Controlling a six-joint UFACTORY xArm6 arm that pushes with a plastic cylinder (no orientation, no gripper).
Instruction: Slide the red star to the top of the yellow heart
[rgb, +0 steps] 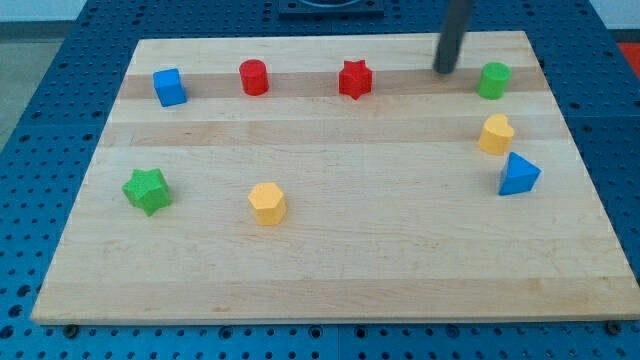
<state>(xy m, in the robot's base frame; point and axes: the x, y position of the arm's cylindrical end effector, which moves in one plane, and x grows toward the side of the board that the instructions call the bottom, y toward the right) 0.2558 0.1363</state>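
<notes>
Tip moving between red star and green cylinder.
The tip (444, 70), a bare rod without jaws, touches nothing; red star (354, 79) left, yellow heart (495, 134) lower right, green cylinder (493, 80) near.

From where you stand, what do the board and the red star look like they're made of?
Board: apparently light wood, matte, with visible grain and plank seams. Red star: probably plastic, uniformly coloured, smooth with a faint sheen; could be painted. My tip is to its right, apart.
</notes>
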